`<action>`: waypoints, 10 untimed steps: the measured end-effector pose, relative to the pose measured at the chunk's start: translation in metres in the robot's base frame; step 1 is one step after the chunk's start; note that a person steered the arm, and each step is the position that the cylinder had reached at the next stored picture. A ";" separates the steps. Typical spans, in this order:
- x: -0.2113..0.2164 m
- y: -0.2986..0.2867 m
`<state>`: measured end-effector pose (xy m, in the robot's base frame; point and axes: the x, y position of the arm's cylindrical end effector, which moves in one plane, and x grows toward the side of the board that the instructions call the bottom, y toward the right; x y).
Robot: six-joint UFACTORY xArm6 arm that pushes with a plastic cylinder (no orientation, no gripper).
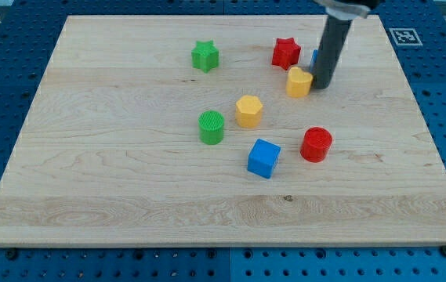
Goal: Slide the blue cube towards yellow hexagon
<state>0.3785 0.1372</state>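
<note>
The blue cube [263, 157] lies a little right of the board's centre, toward the view's bottom. The yellow hexagon [248, 110] sits just above and slightly left of it, with a small gap between them. My tip [322, 84] is at the view's upper right, touching the right side of a second yellow block [299, 81]. The tip is well above and to the right of the blue cube. A sliver of another blue block [315, 57] shows behind the rod, mostly hidden.
A red star [286, 52] sits left of the rod. A green star [204, 56] is at the upper middle. A green cylinder [212, 127] is left of the yellow hexagon. A red cylinder [316, 144] is right of the blue cube. The wooden board [89, 172] lies on a blue perforated table.
</note>
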 end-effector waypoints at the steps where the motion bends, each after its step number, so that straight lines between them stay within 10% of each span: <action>1: 0.025 -0.050; 5: 0.119 0.058; 7: 0.209 -0.056; 10: 0.170 -0.088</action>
<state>0.5482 0.0496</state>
